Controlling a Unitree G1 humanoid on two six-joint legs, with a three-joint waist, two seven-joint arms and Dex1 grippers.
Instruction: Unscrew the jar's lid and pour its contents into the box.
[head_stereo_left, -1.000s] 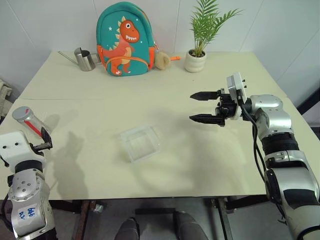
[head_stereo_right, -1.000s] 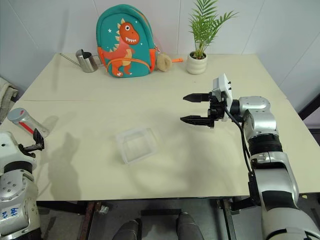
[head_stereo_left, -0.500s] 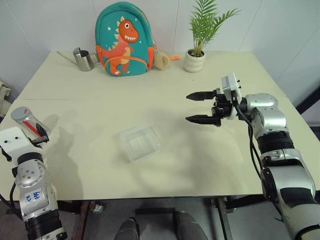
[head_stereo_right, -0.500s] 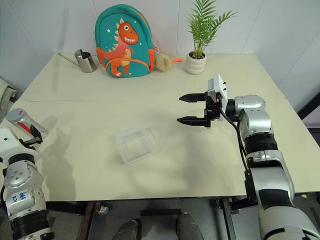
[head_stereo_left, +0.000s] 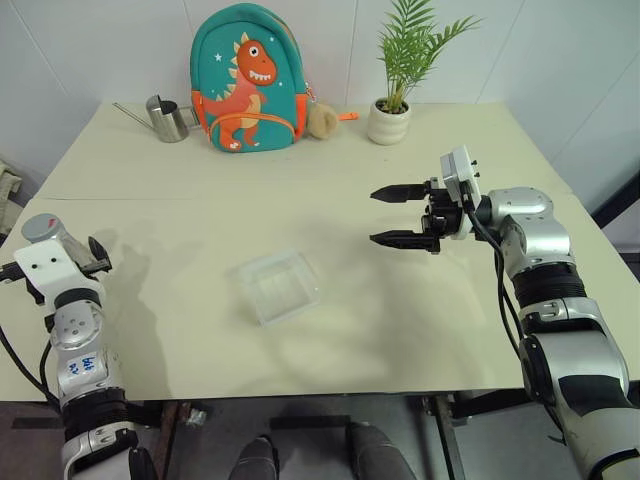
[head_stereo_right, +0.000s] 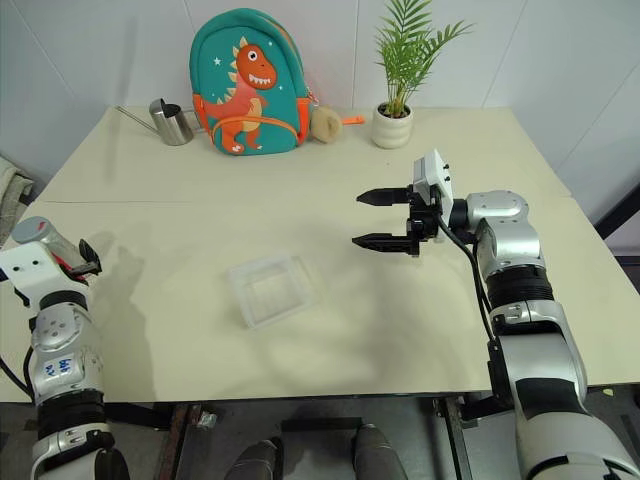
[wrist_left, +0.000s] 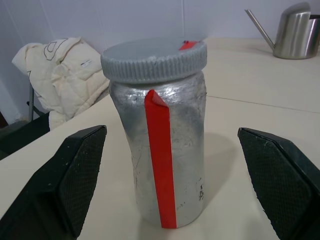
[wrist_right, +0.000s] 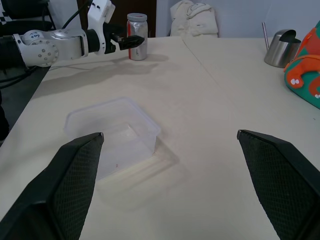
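The left gripper (wrist_left: 170, 185) is standing with its fingers spread wide at the table's (head_stereo_left: 420, 320) 9 o'clock edge, the jar (wrist_left: 159, 150) sitting upright between them untouched, its lid (wrist_left: 154, 59) screwed on. The box (head_stereo_left: 279, 286) is lying near the table's centre, well apart from the jar. Toward 3 o'clock, the right gripper (head_stereo_left: 392, 215) is hovering above the table with fingers open, holding nothing, and at 12 o'clock a backpack (head_stereo_left: 248, 78) is standing upright.
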